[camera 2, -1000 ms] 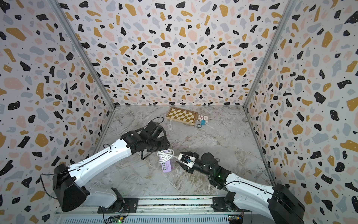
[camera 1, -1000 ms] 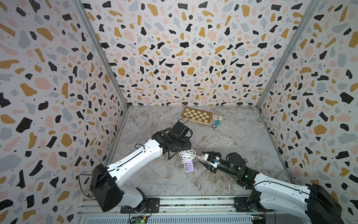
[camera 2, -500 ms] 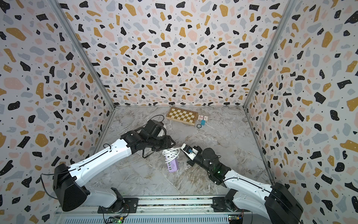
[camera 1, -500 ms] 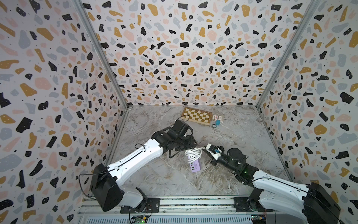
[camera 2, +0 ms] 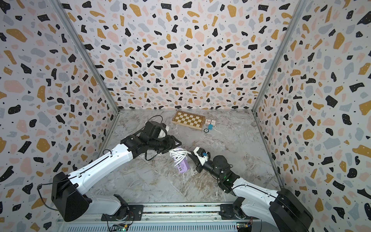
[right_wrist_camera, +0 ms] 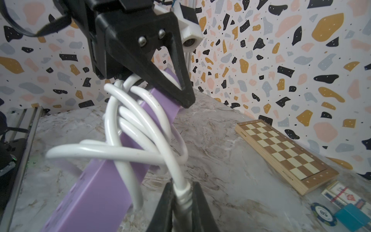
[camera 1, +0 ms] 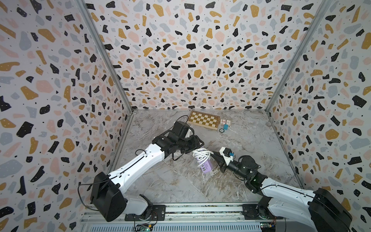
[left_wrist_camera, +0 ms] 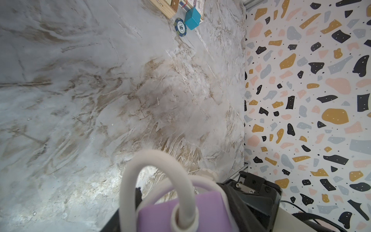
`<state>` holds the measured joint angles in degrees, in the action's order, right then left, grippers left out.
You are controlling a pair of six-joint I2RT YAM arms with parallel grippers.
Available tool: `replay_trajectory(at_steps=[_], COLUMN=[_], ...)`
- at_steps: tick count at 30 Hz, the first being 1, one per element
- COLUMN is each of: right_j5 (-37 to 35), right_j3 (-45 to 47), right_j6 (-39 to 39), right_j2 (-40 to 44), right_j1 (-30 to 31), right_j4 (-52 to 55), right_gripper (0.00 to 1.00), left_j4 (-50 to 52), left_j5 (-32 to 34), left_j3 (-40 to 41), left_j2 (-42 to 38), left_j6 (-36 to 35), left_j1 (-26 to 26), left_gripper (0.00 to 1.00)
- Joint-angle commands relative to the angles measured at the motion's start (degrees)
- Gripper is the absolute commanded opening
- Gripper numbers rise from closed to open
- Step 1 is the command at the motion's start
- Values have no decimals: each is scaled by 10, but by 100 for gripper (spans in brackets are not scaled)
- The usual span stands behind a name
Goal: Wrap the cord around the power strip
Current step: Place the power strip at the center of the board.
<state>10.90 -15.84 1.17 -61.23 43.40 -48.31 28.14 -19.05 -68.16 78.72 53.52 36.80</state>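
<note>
In both top views we see the power strip (camera 1: 206,167) (camera 2: 182,166) near the middle of the marbled table (camera 1: 251,140), slanting, its ported end lower and nearer the rail; whether that end touches the table we cannot tell; the left gripper (camera 1: 198,147) clamps its upper end, and the cord (camera 1: 201,155) lies in several white turns around that upper part; the right gripper (camera 1: 213,155) reaches in from the opposite side, its tips at the coils; the checkered board (camera 1: 203,120) lies well apart by the back wall, a card box (camera 1: 225,121), blue block (camera 1: 226,127) and chip (camera 1: 221,130) just beside it; in the left wrist view the strip's lavender end (left_wrist_camera: 180,213) sits gripped between black fingers (left_wrist_camera: 249,198), the cord (left_wrist_camera: 152,155) arching out of it; in the right wrist view the right gripper (right_wrist_camera: 183,213) pinches the cord's ribbed end piece between nearly closed jaws, coils (right_wrist_camera: 140,128) cross the strip (right_wrist_camera: 96,192), and the left gripper (right_wrist_camera: 152,68) bears on the strip's far end
</note>
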Motion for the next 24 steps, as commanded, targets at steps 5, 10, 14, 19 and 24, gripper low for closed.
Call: replay_trajectory(at_steps=[5,10,14,19,24], right_j5=[-16,-16,-9,-19,-26], right_j3=[22,12,-13,-39,-55], right_j6=[153,209,250,299,353], right_j2=[-97,-163,-226,-277,-332], right_j1=[8,23,27,44,49], right_j4=[14,7,23,27,21], right_gripper=[0,1,2,5,7], left_j4=[-92,-122,-137,-173,-194], left_j5=[-22,1,14,3,-11], left_j3=[-4,14,21,28,31], left_j2=[22,51,96,156,211], left_j6=[11,-7,-31,-68,-102], left_j1=[-13,-13,-15,-16,-16], left_gripper=[0,0,0,0,0])
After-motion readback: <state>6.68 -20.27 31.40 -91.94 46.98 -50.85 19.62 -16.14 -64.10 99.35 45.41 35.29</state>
